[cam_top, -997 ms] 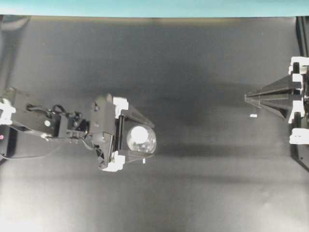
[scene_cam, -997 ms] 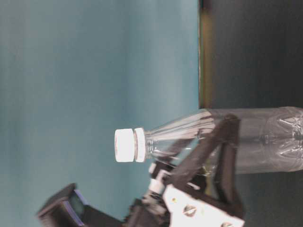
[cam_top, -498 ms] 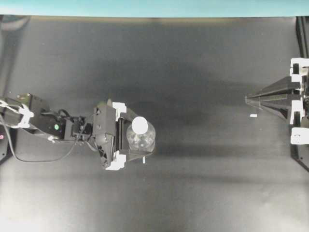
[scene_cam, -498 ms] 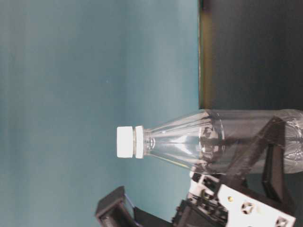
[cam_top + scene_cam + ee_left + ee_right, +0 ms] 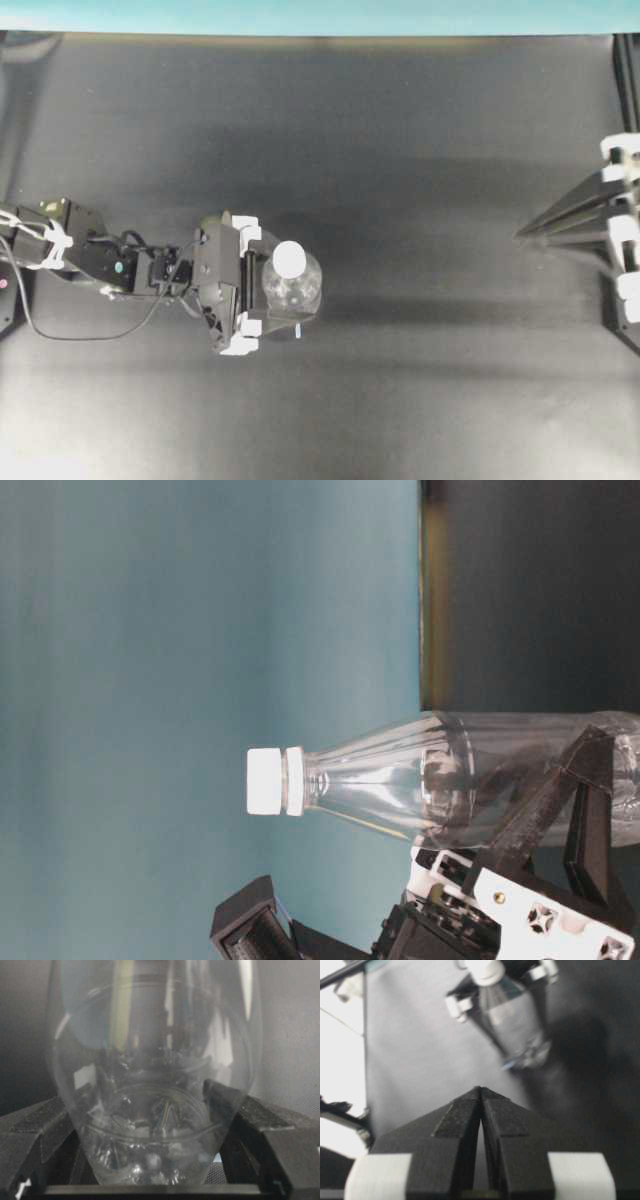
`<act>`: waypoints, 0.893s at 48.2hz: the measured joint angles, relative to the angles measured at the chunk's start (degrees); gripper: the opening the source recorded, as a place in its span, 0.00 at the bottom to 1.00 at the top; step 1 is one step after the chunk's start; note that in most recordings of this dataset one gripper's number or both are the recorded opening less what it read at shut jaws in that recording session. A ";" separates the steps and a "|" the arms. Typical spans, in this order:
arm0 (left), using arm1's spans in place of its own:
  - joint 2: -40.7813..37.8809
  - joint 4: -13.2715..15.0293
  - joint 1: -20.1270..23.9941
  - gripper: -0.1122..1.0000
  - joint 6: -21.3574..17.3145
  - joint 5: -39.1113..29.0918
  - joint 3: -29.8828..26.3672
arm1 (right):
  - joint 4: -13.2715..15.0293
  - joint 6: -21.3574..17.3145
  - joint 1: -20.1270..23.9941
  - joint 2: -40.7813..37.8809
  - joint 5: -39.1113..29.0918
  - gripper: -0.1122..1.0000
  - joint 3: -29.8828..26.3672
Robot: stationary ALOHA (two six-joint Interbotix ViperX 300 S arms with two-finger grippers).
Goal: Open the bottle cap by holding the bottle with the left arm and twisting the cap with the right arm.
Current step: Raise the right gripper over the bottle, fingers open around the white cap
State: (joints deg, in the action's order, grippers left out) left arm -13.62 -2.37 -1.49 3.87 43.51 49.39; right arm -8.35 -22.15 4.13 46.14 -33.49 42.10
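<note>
Lower left of the overhead frame: that's where the action is, the bottle (image 5: 291, 288) stands upright on the dark table (image 5: 420, 200), between the left gripper's fingers.

Bottle cap: the bottle cap (image 5: 289, 258) is white, screwed on, untouched. In the sideways table-level view it pokes toward the left of the frame (image 5: 267, 781) with clear space all around it.

Left gripper: the left gripper (image 5: 283, 291) sits low around the bottle's body, one finger (image 5: 42, 1130) on each side of the base in its wrist view. Fingers are wide, and the clear plastic makes it hard to say whether they actually press or just bracket it, so can't tell if it's a real hold yet.

Right gripper: the right gripper (image 5: 480, 1091) is way over at the right edge of the overhead shot (image 5: 520, 235), fingers pinched together on nothing.

Step in hand, my guess: clamping the body before the twist.

How to do it well: squeeze low and square so the bottle stays vertical, firm enough to stop spin but not crumple thin plastic.

Watch for: the right fingers need to spread before they drop over the cap, and come straight down on it.
</note>
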 measured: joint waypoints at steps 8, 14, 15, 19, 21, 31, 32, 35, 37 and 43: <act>0.09 0.00 -0.09 0.83 -0.35 1.14 0.35 | -0.70 -2.46 -1.05 -10.46 -12.13 0.10 -11.78; 0.00 0.00 -0.09 0.83 -0.35 2.37 0.35 | -0.88 -2.72 -1.14 -18.19 -20.48 0.10 -19.16; 0.00 0.00 -0.09 0.83 -0.35 2.64 0.35 | -0.88 -2.72 -1.14 -19.51 -21.62 0.10 -20.39; 0.00 0.00 -0.18 0.83 -0.35 2.90 0.26 | -0.88 -2.72 -1.14 -24.70 -26.54 0.10 -25.31; 0.00 0.00 -0.18 0.83 -0.35 3.08 0.18 | -0.79 -2.72 -1.23 -26.98 -28.56 0.10 -27.51; -0.09 0.00 -0.26 0.83 -0.35 3.08 -0.09 | -0.70 -1.32 -2.11 -35.51 -33.93 0.30 -34.63; 0.00 0.00 -0.18 0.83 -0.35 3.08 -0.09 | -0.70 -1.05 -2.20 -36.04 -34.01 0.35 -35.24; -0.09 0.00 -0.18 0.83 -0.35 3.16 -0.09 | -0.70 -0.62 -2.72 -37.71 -34.45 0.51 -37.71; -0.09 0.00 -0.18 0.83 -0.35 3.34 -0.18 | -0.70 -0.62 -2.99 -39.02 -35.07 0.63 -39.46; -0.18 0.00 -0.09 0.83 -0.35 3.87 -0.18 | -0.44 -2.20 -3.52 -43.15 -37.97 0.86 -45.09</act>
State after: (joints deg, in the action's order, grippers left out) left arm -13.80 -2.37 -1.58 3.52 47.37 49.22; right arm -8.79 -24.35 0.62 2.99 -71.46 -2.99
